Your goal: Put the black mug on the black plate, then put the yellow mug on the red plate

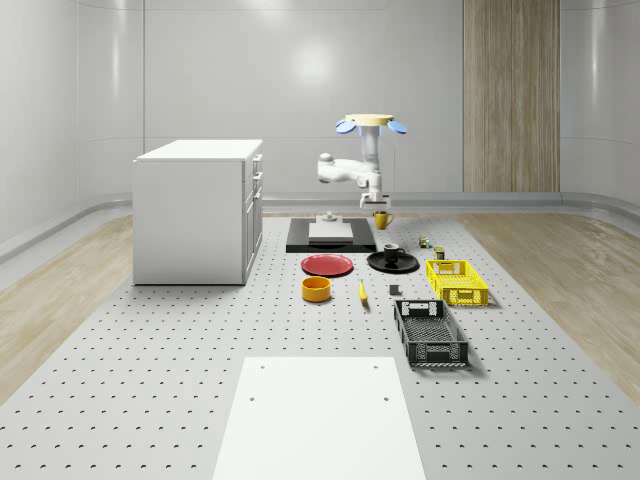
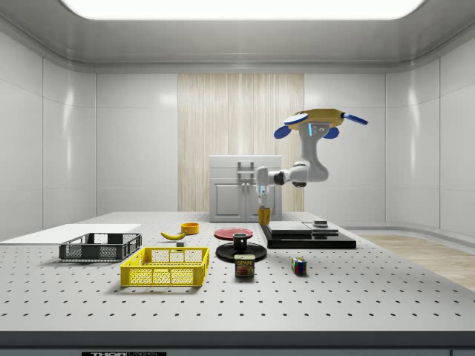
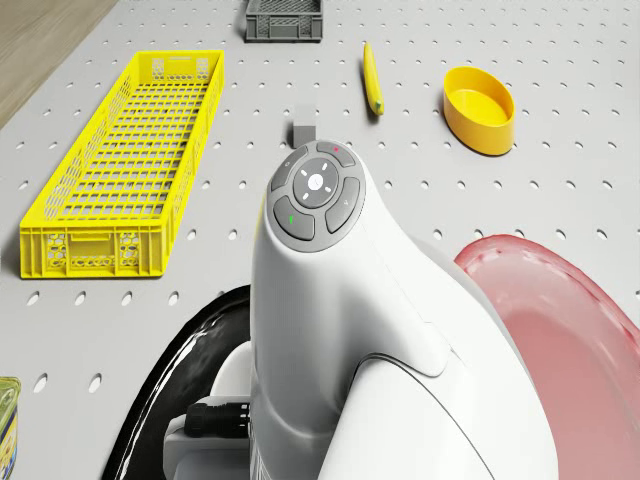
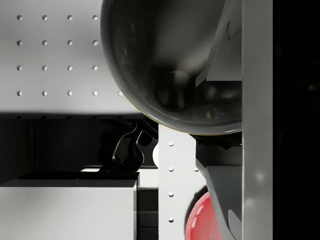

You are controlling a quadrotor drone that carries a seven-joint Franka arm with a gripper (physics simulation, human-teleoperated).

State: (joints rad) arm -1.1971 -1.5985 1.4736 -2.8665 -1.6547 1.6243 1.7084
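While hovering above the far part of the perforated grey worktop (image 1: 150, 380), carries the glossy yellow mug (image 1: 382, 220) in the air, clear of the surface, with the white two-finger hand (image 1: 377, 208) clamped on its rim; held just beyond the round black plate (image 1: 392, 262) and beside the flat black platform (image 1: 330, 235) toward the whole-scene view's right. In the wrist view, looks straight into the mug's dark round interior (image 4: 172, 65), a pale finger (image 4: 257, 100) pressed along its wall. Small black mug (image 1: 391, 250) standing upright on the black plate; round red plate (image 1: 327, 264) lying bare just beside it, toward the whole-scene view's left. Nearer the camera, a squat orange bowl (image 1: 316, 288), a slim yellow banana (image 1: 362, 291), a yellow mesh crate (image 1: 457, 281) and a dark grey mesh crate (image 1: 430, 333). White cabinet (image 1: 198, 210) standing at the whole-scene view's left. Drone body (image 2: 318, 119) with blue rotors up over the black platform, arm reaching down toward the plates.
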